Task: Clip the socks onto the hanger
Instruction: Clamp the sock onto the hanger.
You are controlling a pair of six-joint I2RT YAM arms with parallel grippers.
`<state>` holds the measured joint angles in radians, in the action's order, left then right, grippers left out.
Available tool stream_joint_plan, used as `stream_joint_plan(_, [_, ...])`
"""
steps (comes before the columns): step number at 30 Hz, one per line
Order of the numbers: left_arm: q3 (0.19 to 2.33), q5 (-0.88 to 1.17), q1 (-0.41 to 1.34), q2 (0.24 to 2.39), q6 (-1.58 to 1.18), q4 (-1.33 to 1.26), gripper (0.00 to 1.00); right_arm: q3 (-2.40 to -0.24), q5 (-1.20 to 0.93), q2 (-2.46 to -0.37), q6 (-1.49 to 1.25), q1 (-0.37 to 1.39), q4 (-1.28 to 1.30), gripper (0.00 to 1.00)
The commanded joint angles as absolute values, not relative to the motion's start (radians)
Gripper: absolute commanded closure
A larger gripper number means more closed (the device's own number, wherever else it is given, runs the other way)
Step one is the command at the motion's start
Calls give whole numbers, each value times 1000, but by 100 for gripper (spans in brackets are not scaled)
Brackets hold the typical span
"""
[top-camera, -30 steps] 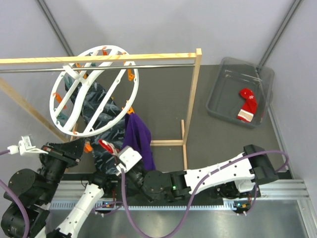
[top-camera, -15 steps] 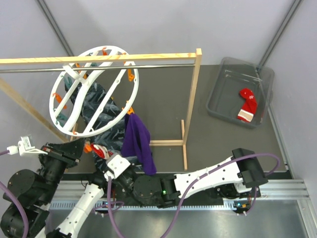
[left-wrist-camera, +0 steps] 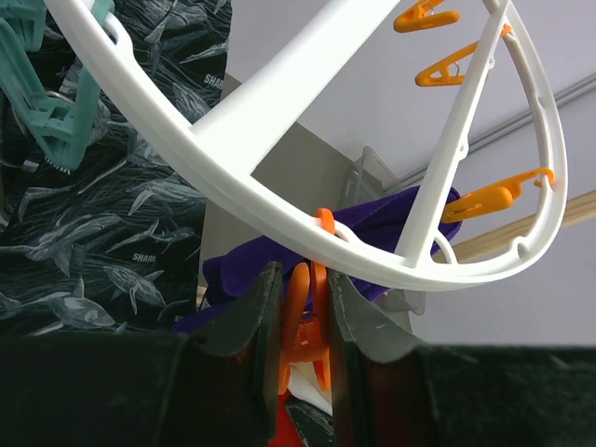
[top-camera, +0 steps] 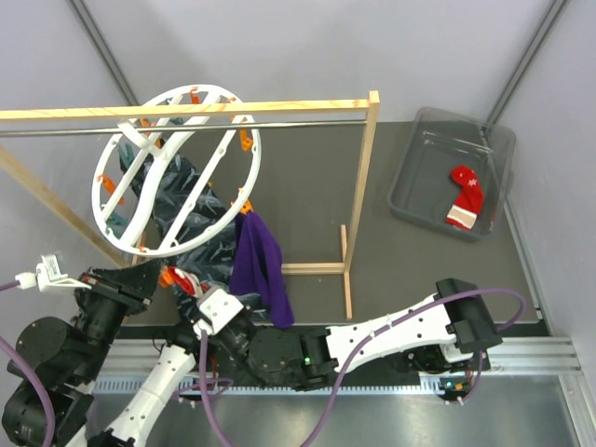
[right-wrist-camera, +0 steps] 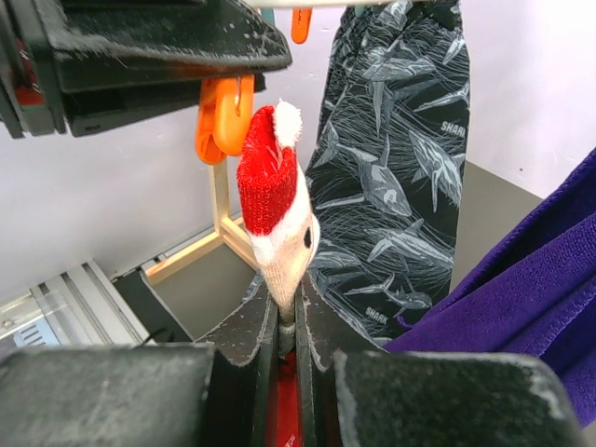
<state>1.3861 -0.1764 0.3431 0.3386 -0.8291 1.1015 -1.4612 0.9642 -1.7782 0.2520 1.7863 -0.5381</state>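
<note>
An orange clip (right-wrist-camera: 222, 116) on the hanger (left-wrist-camera: 279, 200) is squeezed by the closed left gripper (left-wrist-camera: 302, 284), while a red sock (right-wrist-camera: 270, 191) is pinched in the right gripper (right-wrist-camera: 287, 321), held upright, its top end just beside and below that clip

And the purple cloth (top-camera: 259, 265) dangles off the lower rim of the tilted white hanger (left-wrist-camera: 223, 163), red Santa sock (right-wrist-camera: 270, 186) upright just under its orange clip (right-wrist-camera: 222, 116), second red sock (top-camera: 466, 197) well right.
</note>
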Motion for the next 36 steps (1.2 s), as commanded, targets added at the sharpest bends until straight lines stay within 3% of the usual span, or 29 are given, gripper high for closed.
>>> stream_joint_plan(1, [1419, -196, 337, 353, -845, 1137, 100, -1508, 965, -1790, 239, 1799, -555, 100])
stream_joint_plan(36, [1422, -215, 328, 350, -857, 1150, 100, -1585, 927, -1847, 244, 1805, -531, 100])
